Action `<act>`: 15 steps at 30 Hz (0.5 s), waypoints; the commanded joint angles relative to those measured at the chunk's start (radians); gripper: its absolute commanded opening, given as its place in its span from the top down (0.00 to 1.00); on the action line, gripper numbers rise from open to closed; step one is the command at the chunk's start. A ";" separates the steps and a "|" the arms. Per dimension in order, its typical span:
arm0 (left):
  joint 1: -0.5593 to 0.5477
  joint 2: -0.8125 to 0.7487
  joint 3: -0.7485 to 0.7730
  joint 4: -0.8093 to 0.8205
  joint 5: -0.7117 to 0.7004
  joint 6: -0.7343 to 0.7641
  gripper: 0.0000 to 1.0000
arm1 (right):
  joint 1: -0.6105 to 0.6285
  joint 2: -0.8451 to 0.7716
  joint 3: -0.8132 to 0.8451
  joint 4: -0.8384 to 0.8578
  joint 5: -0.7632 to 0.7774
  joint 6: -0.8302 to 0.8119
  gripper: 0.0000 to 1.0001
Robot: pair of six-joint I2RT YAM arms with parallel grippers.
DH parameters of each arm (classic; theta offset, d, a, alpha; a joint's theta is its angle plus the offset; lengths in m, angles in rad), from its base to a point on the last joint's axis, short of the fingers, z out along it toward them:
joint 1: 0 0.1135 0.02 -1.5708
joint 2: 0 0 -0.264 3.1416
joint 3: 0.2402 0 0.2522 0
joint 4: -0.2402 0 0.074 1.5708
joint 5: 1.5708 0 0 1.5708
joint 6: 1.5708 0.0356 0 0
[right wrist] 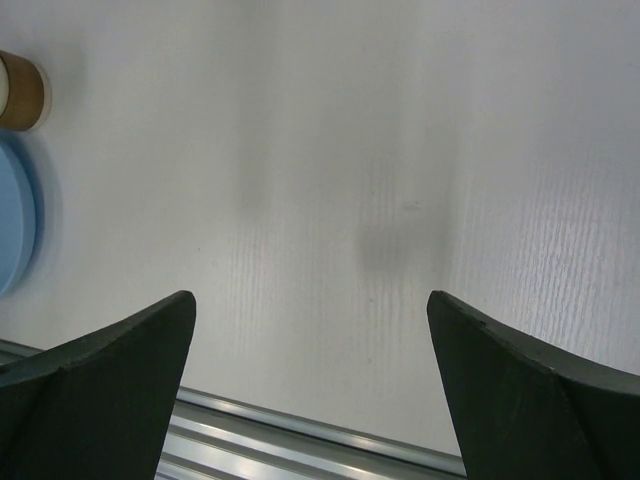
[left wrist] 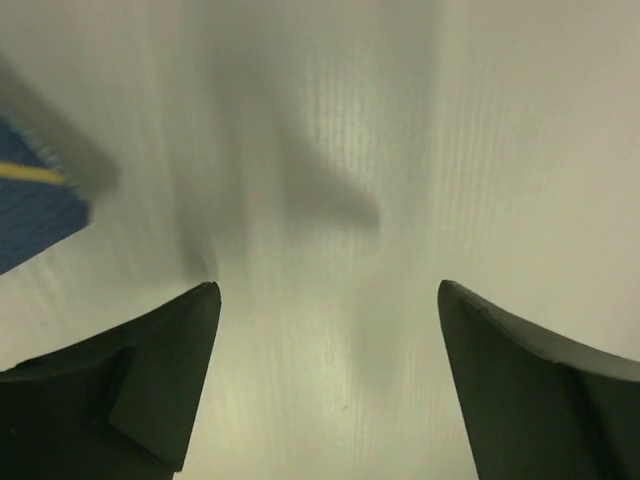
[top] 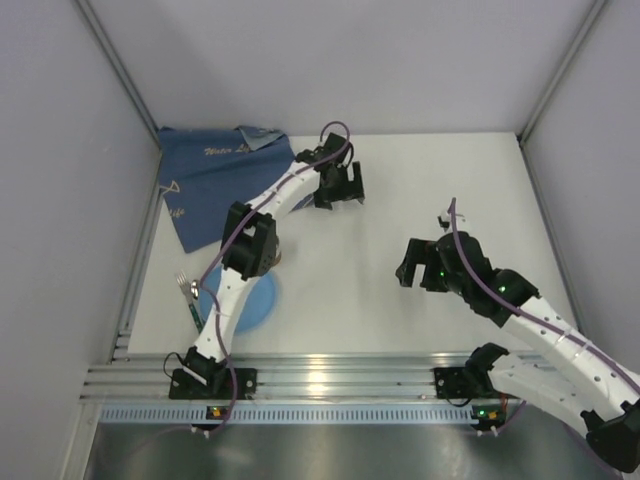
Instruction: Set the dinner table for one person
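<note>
Over the dinner table [top: 420, 180], left claw [left wrist: 328, 290] and right claw [right wrist: 310, 300] agape, empty; cup [right wrist: 22, 92] beside blue plate [right wrist: 12, 225].

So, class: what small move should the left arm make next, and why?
Probably shift the left gripper sideways to the mat and grip its edge. The gripper is open and empty, and the mat lies just beside it, one corner folded over.

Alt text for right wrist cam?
The right claw hangs open and empty over the large plain white tabletop, its two dark fingers framing bare surface. At the left edge sit part of a light blue round plate and a brown cylindrical cup; a silver metal rail runs along the bottom.
</note>
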 commanded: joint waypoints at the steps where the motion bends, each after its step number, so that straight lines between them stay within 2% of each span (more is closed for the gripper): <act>1: 0.045 -0.148 -0.070 0.003 -0.196 0.052 0.02 | -0.013 0.023 0.029 -0.001 0.021 -0.019 0.00; 7: 0.060 -0.136 -0.016 -0.064 -0.331 0.181 0.02 | -0.014 0.063 0.040 0.003 0.002 -0.039 0.00; 15: 0.071 -0.033 0.035 -0.141 -0.456 0.282 0.02 | -0.014 0.071 0.057 0.002 -0.001 -0.072 0.00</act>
